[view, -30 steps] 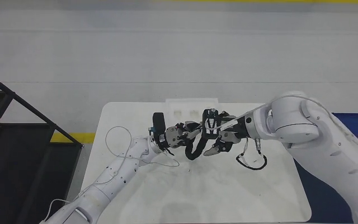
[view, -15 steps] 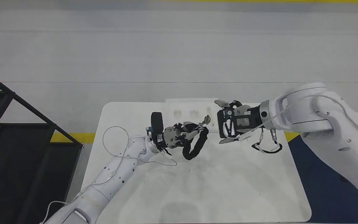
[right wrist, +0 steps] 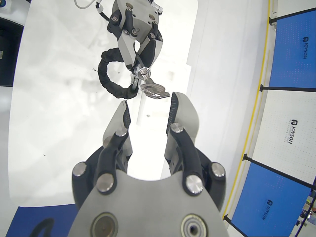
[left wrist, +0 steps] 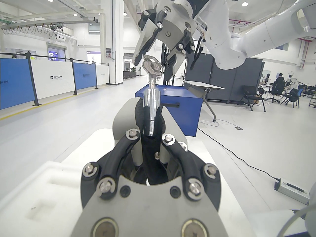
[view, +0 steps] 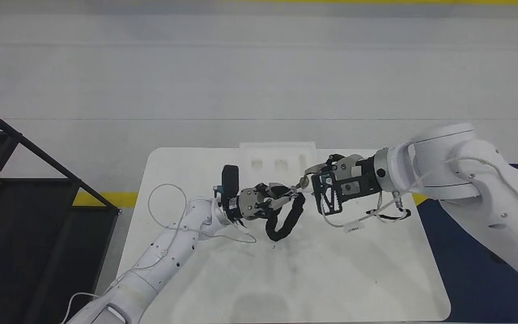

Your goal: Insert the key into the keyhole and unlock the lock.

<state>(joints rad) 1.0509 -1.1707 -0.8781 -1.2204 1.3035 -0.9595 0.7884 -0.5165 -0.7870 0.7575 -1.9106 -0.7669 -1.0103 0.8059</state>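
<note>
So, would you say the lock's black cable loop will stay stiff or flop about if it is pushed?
Probably semi-stiff: the cable loop holds a curved arc while hanging from the lock cylinder in the left gripper. Its fabric-like sleeve looks grippy, not slippery. It may sway.

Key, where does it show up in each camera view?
Top view: key over the table.
Left wrist view: key stuck in the lock, beside the right gripper.
Right wrist view: key just beyond the open fingers.
Landmark: lock.
</note>
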